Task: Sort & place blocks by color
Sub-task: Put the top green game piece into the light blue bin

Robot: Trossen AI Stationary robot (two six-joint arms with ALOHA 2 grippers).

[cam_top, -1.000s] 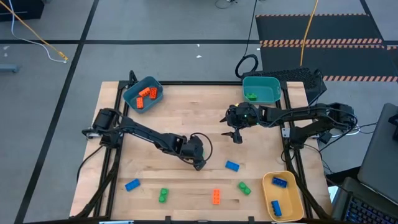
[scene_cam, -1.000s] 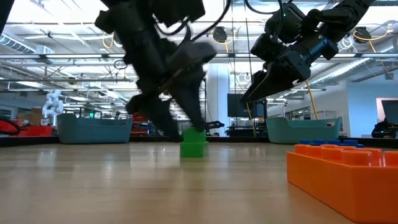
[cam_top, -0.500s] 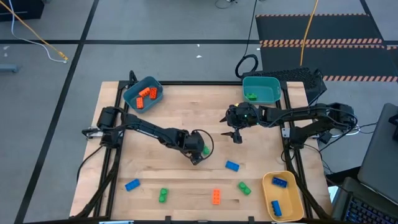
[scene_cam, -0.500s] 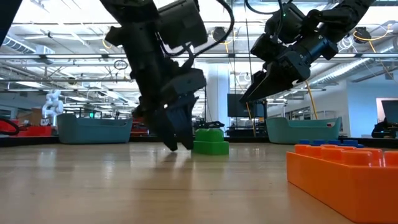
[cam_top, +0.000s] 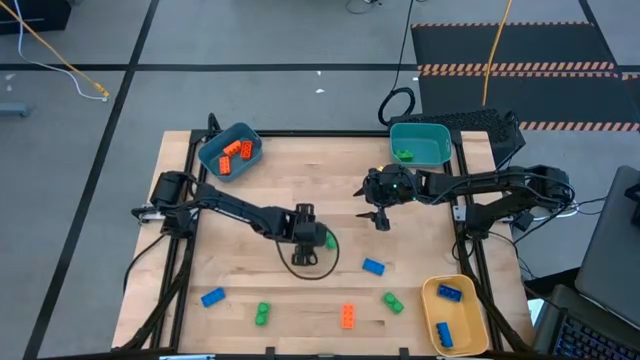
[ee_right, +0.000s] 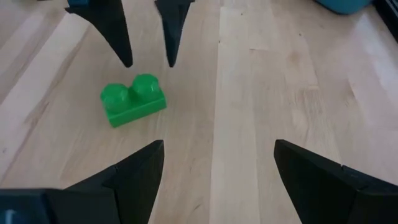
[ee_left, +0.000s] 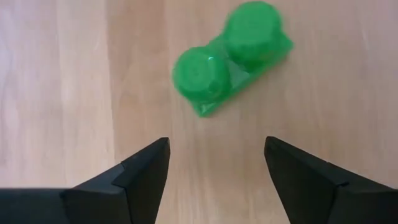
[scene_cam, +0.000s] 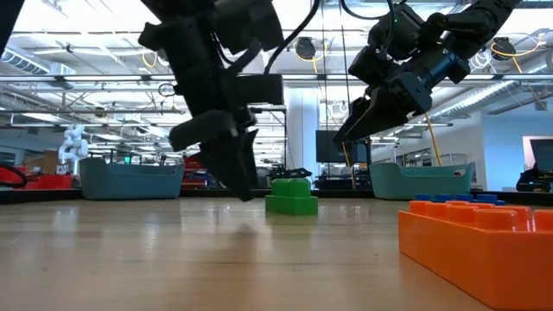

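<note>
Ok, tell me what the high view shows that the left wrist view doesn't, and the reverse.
Only the high view: both arms, the teal bin with a green piece, the blue bin with orange ones, the yellow bin with blue ones, and loose blocks along the near edge. Only the left wrist view: the two round studs on top of the green brick. Both: that brick on the wood just ahead of the open left gripper.
</note>
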